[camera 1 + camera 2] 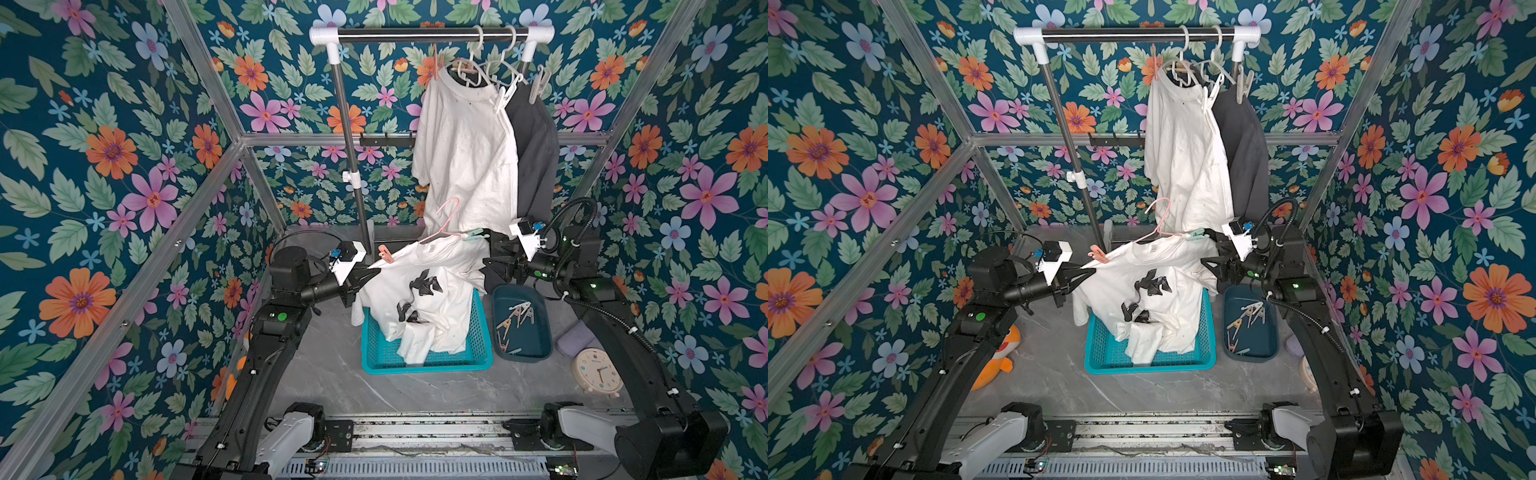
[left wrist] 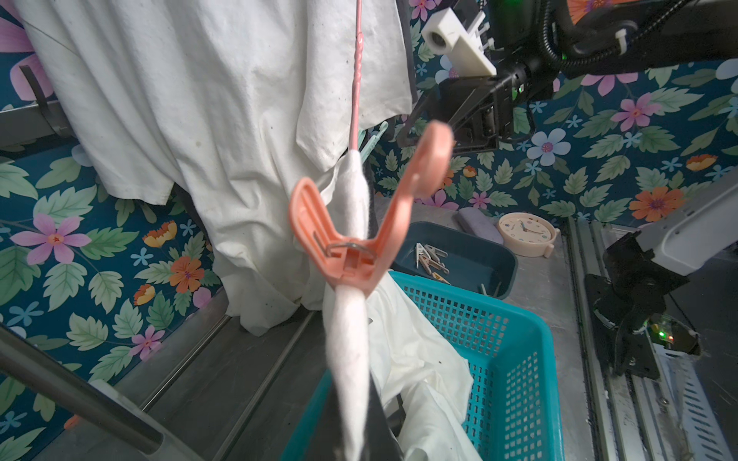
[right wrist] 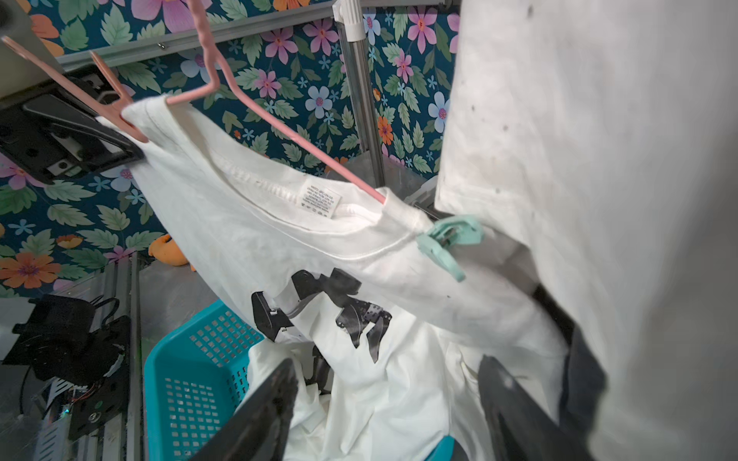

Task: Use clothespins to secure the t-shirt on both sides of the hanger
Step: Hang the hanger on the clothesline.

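The left gripper [image 1: 372, 272] clamps the left edge of the white printed t-shirt [image 1: 432, 270] on a pink wire hanger [image 1: 443, 226], salmon plastic clothespin [image 1: 386, 254] and mint plastic clothespin [image 1: 473, 236] pinching its shoulders, the right gripper [image 3: 393, 415] gaping empty near its right edge.

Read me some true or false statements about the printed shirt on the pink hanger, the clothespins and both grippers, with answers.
1. A pink clothespin is clipped on one shoulder of the shirt. True.
2. The other shoulder has no clip. False: a mint clothespin is clipped there.
3. The right gripper holds a clothespin. False: its jaws stand open and empty.
4. The left gripper is shut on the shirt's shoulder end. True.
5. The spare clothespins lie in the basket. False: they lie in the dark tray beside the basket.
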`<state>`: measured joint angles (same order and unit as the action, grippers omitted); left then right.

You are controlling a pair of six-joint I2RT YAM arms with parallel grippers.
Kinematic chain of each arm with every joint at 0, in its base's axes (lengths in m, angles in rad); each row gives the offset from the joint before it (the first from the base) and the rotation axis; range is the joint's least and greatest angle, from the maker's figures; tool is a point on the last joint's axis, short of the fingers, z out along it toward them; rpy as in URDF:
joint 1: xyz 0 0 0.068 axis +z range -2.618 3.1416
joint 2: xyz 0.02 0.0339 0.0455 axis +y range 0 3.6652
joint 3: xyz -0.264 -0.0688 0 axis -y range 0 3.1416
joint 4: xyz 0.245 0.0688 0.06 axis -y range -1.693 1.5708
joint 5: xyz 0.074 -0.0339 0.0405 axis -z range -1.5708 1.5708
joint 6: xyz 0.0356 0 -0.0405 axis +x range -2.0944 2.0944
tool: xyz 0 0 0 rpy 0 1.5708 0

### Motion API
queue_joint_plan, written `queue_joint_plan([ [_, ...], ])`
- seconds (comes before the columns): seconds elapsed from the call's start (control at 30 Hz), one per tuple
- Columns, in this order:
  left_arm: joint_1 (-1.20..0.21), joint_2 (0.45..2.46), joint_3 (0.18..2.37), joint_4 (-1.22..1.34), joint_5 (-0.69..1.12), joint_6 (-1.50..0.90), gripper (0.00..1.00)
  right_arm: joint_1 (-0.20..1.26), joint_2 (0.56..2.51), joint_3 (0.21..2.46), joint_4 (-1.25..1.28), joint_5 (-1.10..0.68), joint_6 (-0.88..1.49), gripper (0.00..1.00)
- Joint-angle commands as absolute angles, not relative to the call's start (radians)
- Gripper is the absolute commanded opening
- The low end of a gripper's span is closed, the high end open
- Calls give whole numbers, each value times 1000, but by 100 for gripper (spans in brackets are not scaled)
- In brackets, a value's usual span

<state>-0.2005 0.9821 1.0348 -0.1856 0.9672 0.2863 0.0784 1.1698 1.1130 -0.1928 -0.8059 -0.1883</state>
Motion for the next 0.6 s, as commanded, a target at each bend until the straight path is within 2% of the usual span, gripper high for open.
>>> queue_joint_plan([
  [0.0, -199, 971, 1060, -200, 986, 302, 0, 64, 1146, 1051, -48, -773, -149, 72],
  [0.17, -199, 948, 1062, -188, 1014, 275, 0, 33, 1148, 1001, 37, -779, -134, 73],
  [0.57, -199, 920, 1073, -247, 1021, 273, 0, 33, 1328, 1118, 141, -903, -114, 73],
])
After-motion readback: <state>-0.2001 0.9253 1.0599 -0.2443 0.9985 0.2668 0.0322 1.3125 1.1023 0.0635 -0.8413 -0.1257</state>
